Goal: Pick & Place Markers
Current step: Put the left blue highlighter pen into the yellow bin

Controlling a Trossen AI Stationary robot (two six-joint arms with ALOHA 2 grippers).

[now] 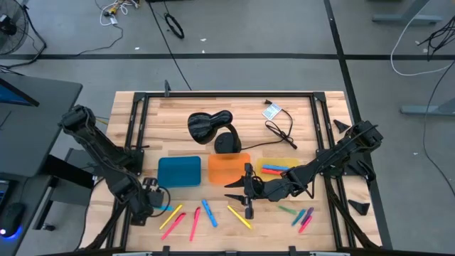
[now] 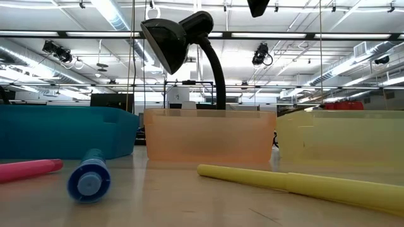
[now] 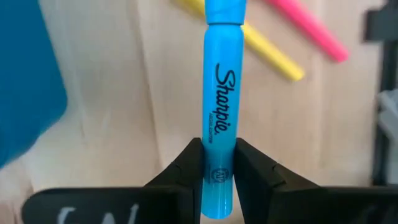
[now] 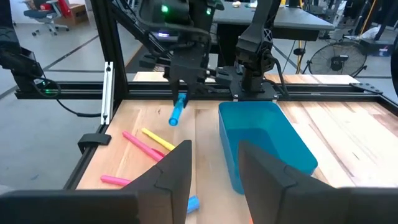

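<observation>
**A:** So how far along is this thing? Going big to small: wooden table [image 1: 227, 103], black desk lamp [image 1: 210, 128] in the middle, then three trays in a row: blue tray [image 1: 179, 171], orange tray [image 1: 229, 168], yellow tray [image 1: 281, 165].

**B:** Early-ish, I'd say. The yellow tray has a few markers [image 1: 275, 169] in it already; the blue and orange ones look empty from above. Loads are loose on the wood in front of the trays: yellow and pink ones by the left arm, a blue one, a yellow one, and a green/pink/blue bunch [image 1: 301, 215] on the right.

**A:** And the claws?

**B:** Left gripper [image 3: 217, 171] is clenched on a light blue marker [image 3: 221, 112], lifted off the table just in front of the blue tray's left end. Right gripper [image 4: 214, 163] is released, nothing in it, hovering in front of the orange tray.

**A:** So most of the sorting's left.

**B:** Yep, about ten to go, I reckon.
</observation>
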